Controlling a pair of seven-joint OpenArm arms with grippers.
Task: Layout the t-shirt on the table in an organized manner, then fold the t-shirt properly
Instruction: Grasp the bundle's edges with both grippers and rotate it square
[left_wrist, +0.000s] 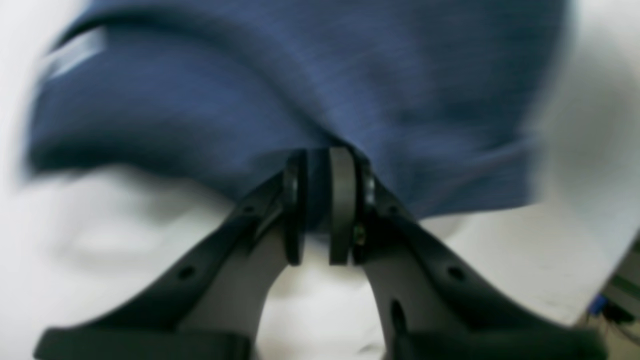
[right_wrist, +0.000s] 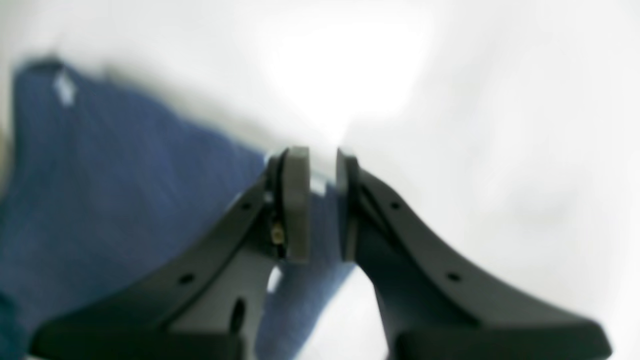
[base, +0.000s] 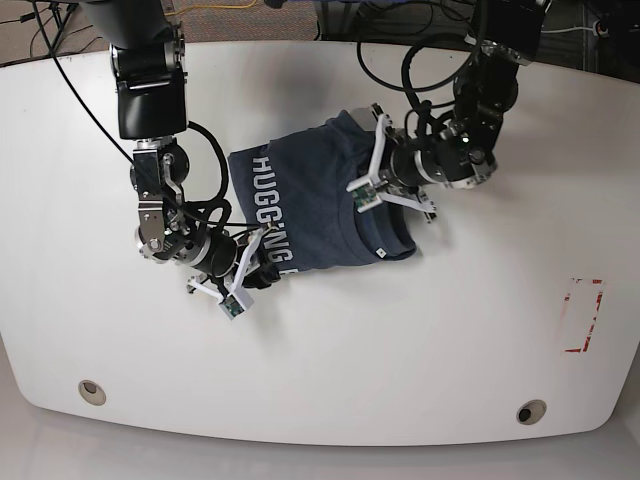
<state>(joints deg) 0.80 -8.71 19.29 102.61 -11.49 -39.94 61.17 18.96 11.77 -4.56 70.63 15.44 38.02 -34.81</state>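
Heathered navy-blue cotton t-shirt (base: 315, 205) is lying bunched near the middle of the glossy white tabletop (base: 430, 340), spanning the space between the two claws. The left gripper (left_wrist: 320, 200) is pinching the shirt's edge, cloth sitting between its nearly closed black pads, and the fabric is rising away from it in a broad fold. The right gripper (right_wrist: 322, 200) is clamping a narrow strip of the shirt's hem in the same way, the rest of the garment trailing off to one side. Only the base view is showing the white block lettering across the cloth and both arms at opposite ends; the wrist views, both blurred, are showing the grips up close.
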